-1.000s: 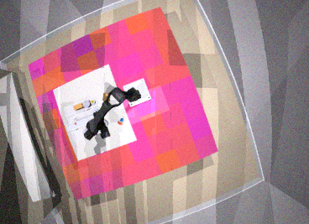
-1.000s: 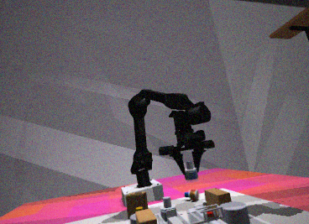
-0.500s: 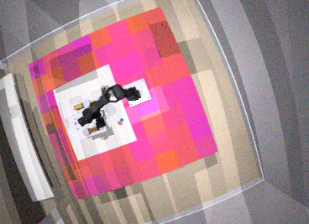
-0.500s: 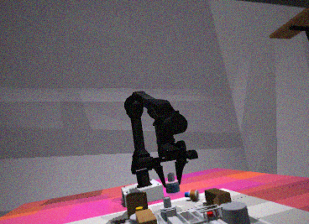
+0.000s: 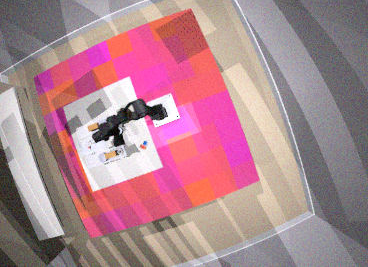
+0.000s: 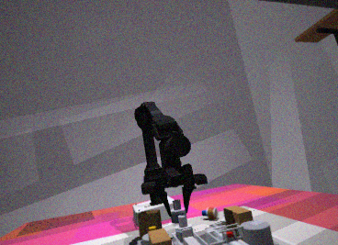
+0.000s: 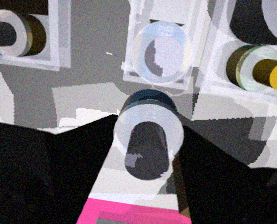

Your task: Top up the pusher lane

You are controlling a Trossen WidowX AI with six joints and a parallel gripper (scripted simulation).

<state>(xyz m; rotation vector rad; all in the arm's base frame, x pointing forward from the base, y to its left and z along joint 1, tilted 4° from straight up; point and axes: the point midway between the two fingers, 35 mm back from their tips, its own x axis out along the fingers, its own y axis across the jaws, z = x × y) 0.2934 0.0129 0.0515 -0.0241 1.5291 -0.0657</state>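
Note:
My gripper [image 6: 178, 212] [image 7: 148, 126] is shut on a jar [image 6: 177, 205] [image 7: 148, 112] with a dark grey knob, a pale collar and a dark blue-grey body. The jar looks upright between the fingers. In the wrist view it is just outside the front end of the middle lane [image 7: 127, 70]; its exact height is unclear. A jar [image 7: 162, 52] with a pale round top stands inside that lane near its front. In the exterior view a grey-knobbed jar [image 6: 183, 220] stands just nearer the camera than the held one. The pusher plate is not clearly visible.
A jar with a dark knob and brown body [image 7: 35, 34] is in the left lane. A yellow-knobbed jar [image 7: 261, 71] is in the right lane. A loose blue-and-red object [image 5: 144, 145] lies on the white table. Brown blocks [image 6: 239, 215] [image 6: 160, 237] and a grey cylinder [image 6: 257, 232] stand around.

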